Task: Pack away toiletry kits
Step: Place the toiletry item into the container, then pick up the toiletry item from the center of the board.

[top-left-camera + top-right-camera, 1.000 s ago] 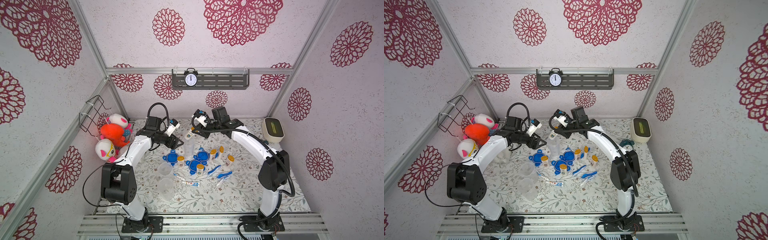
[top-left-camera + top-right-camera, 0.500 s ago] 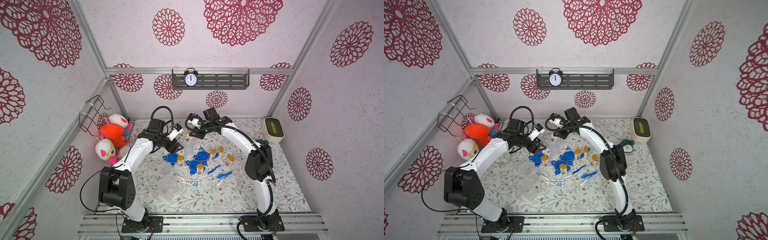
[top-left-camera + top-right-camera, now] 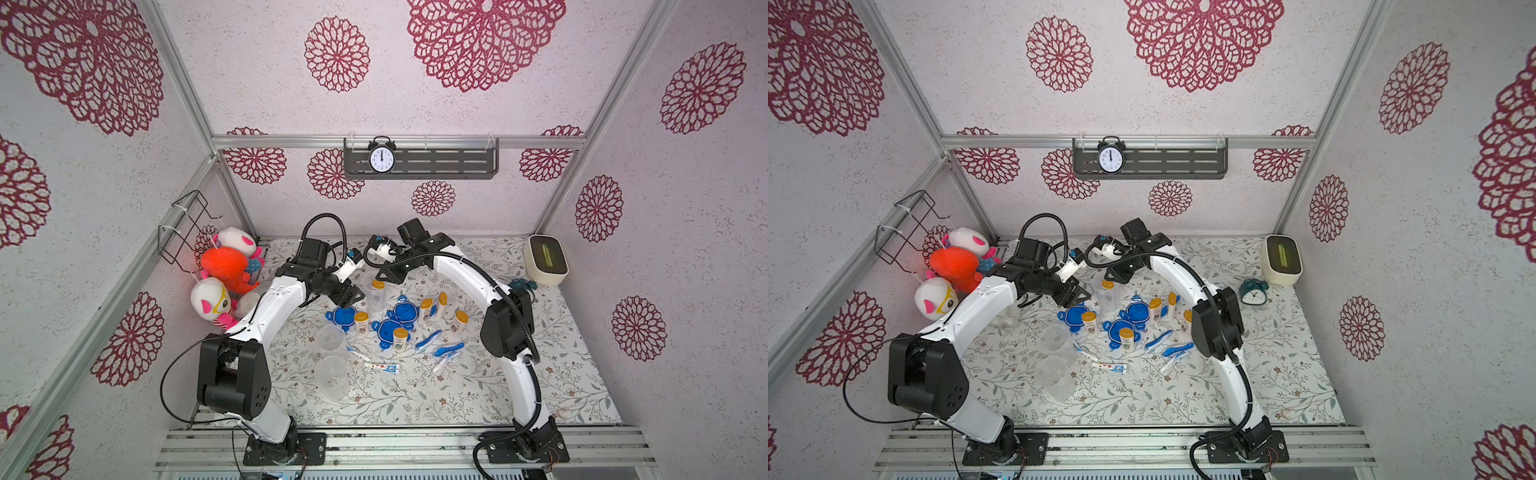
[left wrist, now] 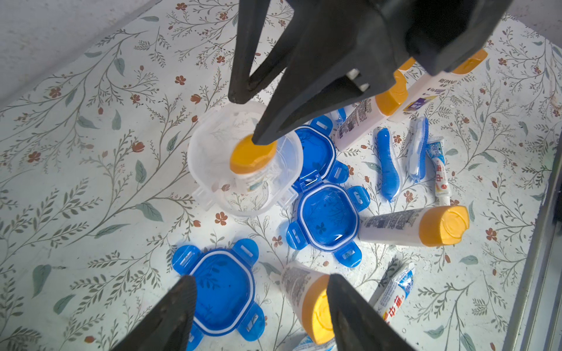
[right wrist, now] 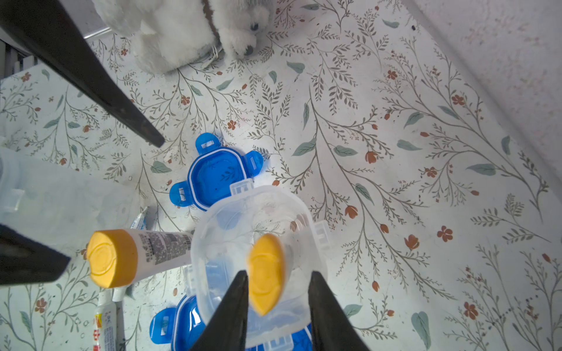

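Inside the clear cup (image 3: 375, 294) beneath the right gripper (image 5: 278, 273), an orange-capped bottle (image 4: 253, 158) stood cap-up and leaned slightly toward the wall. A second earlier that cup had shown no orange cap, and the gripper had been farther back from it with something white in its jaws. The jaws had since come apart. In the right wrist view the fingers straddled the cap with a clear gap on one side. In the left wrist view one fingertip looked to be just brushing the cap's edge, so the bottle read as released rather than pinched. I judged this to be the first item of the first kit, with a toothbrush and a toothpaste tube still to go in before a lid could be snapped on. Just beside the cup, on the left arm's side, the left gripper (image 4: 260, 278) hovered with its jaws spread wide and nothing between them, having edged closer to the cup over that second. It hung over one blue lid (image 4: 223, 291), and the two other lids (image 3: 402, 309) lay just beside the cup on the side toward the arm bases. Five loose bottles (image 3: 426, 304) stood near the cup among those lids. Farther out from the cup lay the blue toothbrushes (image 3: 428, 338) and a toothpaste tube (image 3: 382, 367). The two empty cups (image 3: 331, 376) sat toward the left arm's base.
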